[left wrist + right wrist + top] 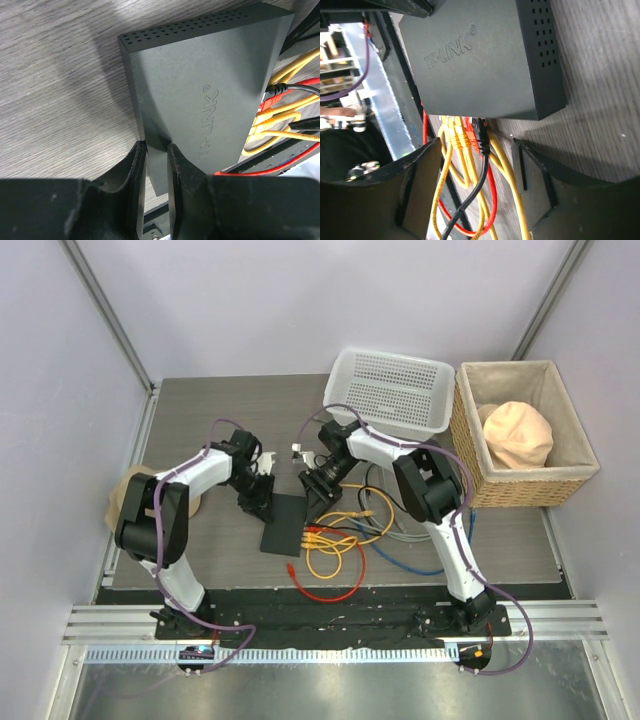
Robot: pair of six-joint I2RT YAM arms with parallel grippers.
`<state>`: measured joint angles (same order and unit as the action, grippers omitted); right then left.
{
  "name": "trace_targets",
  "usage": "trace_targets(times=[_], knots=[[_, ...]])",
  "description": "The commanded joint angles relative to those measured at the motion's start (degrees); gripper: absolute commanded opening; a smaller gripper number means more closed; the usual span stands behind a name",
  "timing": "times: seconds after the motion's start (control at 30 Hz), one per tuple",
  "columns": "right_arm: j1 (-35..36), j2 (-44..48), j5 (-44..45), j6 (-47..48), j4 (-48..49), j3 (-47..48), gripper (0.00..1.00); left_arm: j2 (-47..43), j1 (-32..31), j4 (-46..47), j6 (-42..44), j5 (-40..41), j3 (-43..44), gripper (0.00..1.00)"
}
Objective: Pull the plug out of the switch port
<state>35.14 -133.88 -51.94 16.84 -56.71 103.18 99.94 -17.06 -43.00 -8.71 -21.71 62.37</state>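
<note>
Jaws of left gripper (157, 152) clamp the switch (200, 75) edge; right gripper (477, 150) jaws stand wide near the plugs (459, 131).

Switch (283, 525): 1.
Pincers: 2, namely left pincer (156, 150) and right pincer (477, 142).
Baskets: 2, namely white mesh basket (395, 390) and wicker basket (470, 455).
Plugs visible at the switch edge: 3 yellow plugs (448, 127), 1 red plug (472, 139), 1 black plug (481, 129); any others cannot be told.

The right claw (477, 150) stands spread around the yellow, red and black plugs (462, 134) in the switch (480, 60).
</note>
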Motion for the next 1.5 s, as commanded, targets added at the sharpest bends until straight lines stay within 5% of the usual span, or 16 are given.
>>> trace_targets(times=[0.0, 0.87, 1.47], knots=[[0.64, -3.05, -0.52, -1.28, 2.21, -1.39, 0.65, 5.53, -0.52, 4.07, 1.06, 5.98, -1.81, 0.17], [3.01, -5.86, 2.20, -6.91, 6.96, -0.78, 0.36, 5.97, -0.52, 4.33, 1.77, 6.95, -1.64, 0.17], [1.16, -9.82, 0.61, 5.04, -1.74, 4.40, 0.36, 6.32, -0.52, 4.33, 2.21, 6.33, -1.64, 0.19]])
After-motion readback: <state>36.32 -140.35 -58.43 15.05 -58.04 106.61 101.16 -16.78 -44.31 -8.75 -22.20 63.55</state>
